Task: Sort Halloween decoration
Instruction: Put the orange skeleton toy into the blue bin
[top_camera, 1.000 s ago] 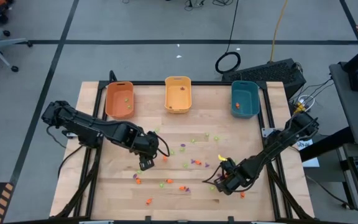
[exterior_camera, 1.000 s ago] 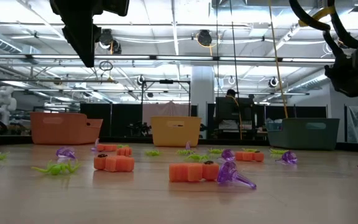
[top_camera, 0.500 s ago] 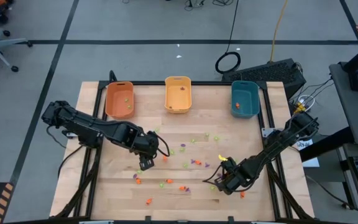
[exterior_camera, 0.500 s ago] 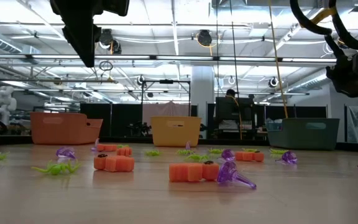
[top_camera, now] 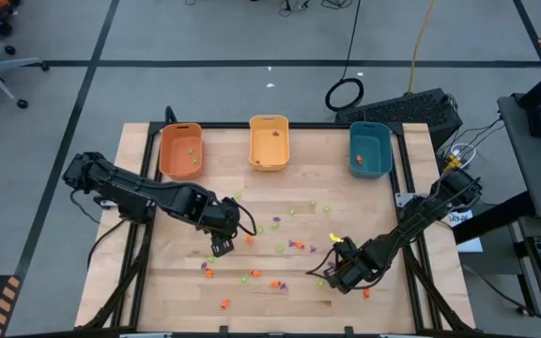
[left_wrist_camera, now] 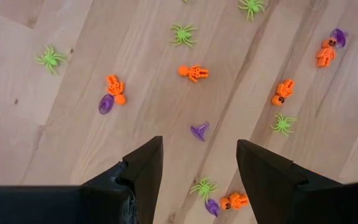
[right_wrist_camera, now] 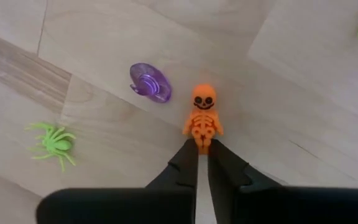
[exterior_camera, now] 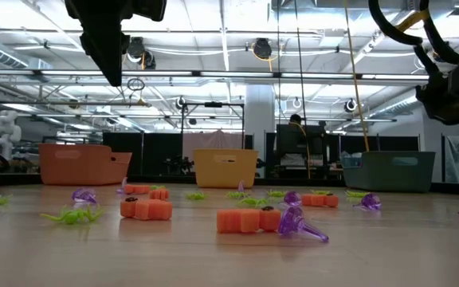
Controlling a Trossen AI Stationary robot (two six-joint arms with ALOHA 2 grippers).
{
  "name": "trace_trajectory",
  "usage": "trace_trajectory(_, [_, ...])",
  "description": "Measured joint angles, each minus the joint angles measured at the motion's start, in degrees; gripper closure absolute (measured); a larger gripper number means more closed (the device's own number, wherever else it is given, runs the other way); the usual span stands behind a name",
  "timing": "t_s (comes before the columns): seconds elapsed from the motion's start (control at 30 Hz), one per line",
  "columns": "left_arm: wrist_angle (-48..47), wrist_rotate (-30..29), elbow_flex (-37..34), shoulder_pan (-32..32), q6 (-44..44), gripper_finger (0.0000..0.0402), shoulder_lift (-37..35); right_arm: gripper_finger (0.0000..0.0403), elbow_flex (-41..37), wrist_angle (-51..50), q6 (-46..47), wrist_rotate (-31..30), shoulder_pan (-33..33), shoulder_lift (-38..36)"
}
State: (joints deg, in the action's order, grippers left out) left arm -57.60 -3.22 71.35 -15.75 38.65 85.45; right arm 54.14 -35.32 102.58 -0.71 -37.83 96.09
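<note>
Small orange, green and purple Halloween trinkets [top_camera: 280, 246] lie scattered over the wooden table's near half. My right gripper [right_wrist_camera: 202, 152] points down near the table's front right [top_camera: 334, 277] and is shut on an orange skeleton figure [right_wrist_camera: 202, 115]. A purple hat [right_wrist_camera: 149, 84] and a green spider [right_wrist_camera: 53, 142] lie beside that figure. My left gripper [left_wrist_camera: 197, 163] hangs open above the left-centre of the table [top_camera: 219, 248], over a purple hat [left_wrist_camera: 199, 130], touching nothing. My right gripper pinches the orange skeleton's leg end [right_wrist_camera: 202, 143] between its two fingertips. The fingers come from above, pointing down. The figure lies flat on the wood, its head pointing away from the fingers.
Three oblong bins stand along the far edge: orange [top_camera: 180, 150], yellow [top_camera: 269, 143] and teal [top_camera: 369, 150], each with a trinket or two inside. A black frame rims the table [top_camera: 154, 244]. More orange skeletons [left_wrist_camera: 193, 72] and green spiders [left_wrist_camera: 183, 32] lie below my left gripper.
</note>
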Motion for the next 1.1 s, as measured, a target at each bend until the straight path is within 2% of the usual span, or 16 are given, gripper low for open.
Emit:
trace_trajectory(0.27, [0.02, -0.31, 0.00, 0.00, -0.06, 0.0198, 0.00, 0.0402, 1.51, -0.50, -1.48, 0.76, 0.00, -3.89])
trace_trajectory(0.5, [0.04, -0.40, 0.00, 0.00, -0.50, 0.0198, 0.00, 0.0402, 1.49, 0.46, -6.22, 0.07, 0.01, -11.76])
trace_trajectory(0.87, [0.79, -3.28, 0.00, 1.34, -0.52, 0.0198, 0.00, 0.0403, 1.52, 8.06, -24.09, -16.72, 3.12, -25.02])
trace_trajectory(1.1, [2.27, -3.32, 0.00, 3.69, 0.10, 0.0198, 0.00, 0.0403, 1.52, 9.12, -38.64, -18.76, 8.36, -31.58])
